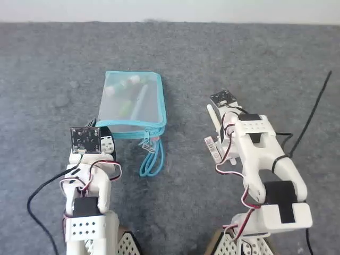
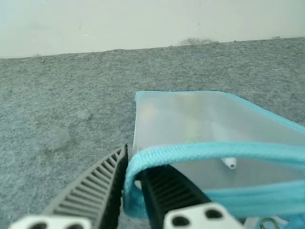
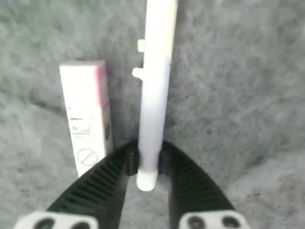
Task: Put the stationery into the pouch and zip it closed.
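- Left hand (image 2: 133, 164) closed on the near corner of the pouch (image 2: 200, 124), pinching its teal trim.
- Pouch lies on the grey carpet (image 1: 53, 69); green and white stationery (image 1: 127, 98) shows through its clear side. A teal loop (image 1: 151, 159) trails from the zip end.
- Right hand (image 3: 147, 153) pinches a white pen (image 3: 155, 86) near one end, to the right of the pouch.
- White-and-pink box (image 3: 88, 114) lies just beside the pen, not touching it.

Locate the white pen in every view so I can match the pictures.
High view: white pen right of the pouch, at the right arm's tip.
Right wrist view: running away from the camera, near end in the right gripper.
Left wrist view: faces the pouch instead.
Shared landmark: pink-and-white box beside the pen.
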